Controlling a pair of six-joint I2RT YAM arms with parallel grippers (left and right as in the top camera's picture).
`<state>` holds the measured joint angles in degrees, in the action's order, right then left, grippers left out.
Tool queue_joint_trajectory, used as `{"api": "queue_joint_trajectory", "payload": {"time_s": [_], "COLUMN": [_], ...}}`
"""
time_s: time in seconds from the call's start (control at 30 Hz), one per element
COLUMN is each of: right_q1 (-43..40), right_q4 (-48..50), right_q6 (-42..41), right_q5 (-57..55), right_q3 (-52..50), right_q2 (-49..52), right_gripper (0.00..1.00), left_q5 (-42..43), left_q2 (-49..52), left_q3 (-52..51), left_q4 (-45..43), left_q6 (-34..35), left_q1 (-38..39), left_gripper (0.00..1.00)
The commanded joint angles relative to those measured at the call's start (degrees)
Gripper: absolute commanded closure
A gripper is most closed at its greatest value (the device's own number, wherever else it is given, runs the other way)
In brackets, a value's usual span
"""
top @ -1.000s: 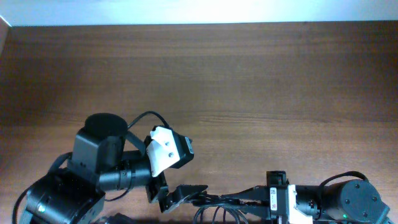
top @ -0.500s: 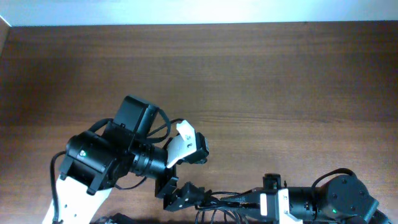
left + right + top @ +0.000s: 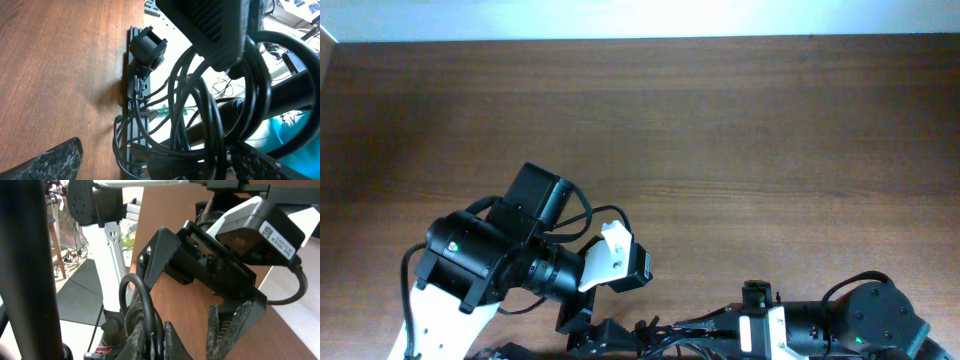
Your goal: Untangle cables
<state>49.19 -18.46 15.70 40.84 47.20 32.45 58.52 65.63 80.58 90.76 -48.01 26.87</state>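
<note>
At the near edge of the bench [image 3: 740, 130], the cables [image 3: 665, 338] hang in 1 tangled bunch, held up off the wood. The right gripper [image 3: 154, 339] has its jaws pinched together on a loop of them. Just beyond, the left gripper [image 3: 231, 330] faces the bunch with jaws wide apart, holding nothing. Toward the far edge no cord lies freed, so the untangling looks barely begun.
</note>
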Motion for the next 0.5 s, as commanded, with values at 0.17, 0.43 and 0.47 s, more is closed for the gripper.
{"api": "queue_joint_trajectory", "payload": {"time_s": [0.17,0.43,0.47], "right_q1": [-0.1,-0.1,-0.1], "right_q4": [4.0,5.2,5.2], "right_q6": [0.3,0.3,0.4], "right_q5": [-0.3,-1.0,-1.3], "right_q3": [1.1,1.1,1.1], "right_q2": [-0.2,-0.2,-0.2], "right_gripper": [0.96,0.96,0.96], "left_q5": [-2.8,-4.3,-4.3], "left_q2": [-0.3,6.1,7.2], "left_q3": [0.1,0.1,0.1], "left_q4": [-3.1,-12.2,-13.9], "left_q6": [-1.4,-1.0,1.0], "left_q1": [0.1,0.1,0.1], "left_gripper": [0.08,1.0,1.0]}}
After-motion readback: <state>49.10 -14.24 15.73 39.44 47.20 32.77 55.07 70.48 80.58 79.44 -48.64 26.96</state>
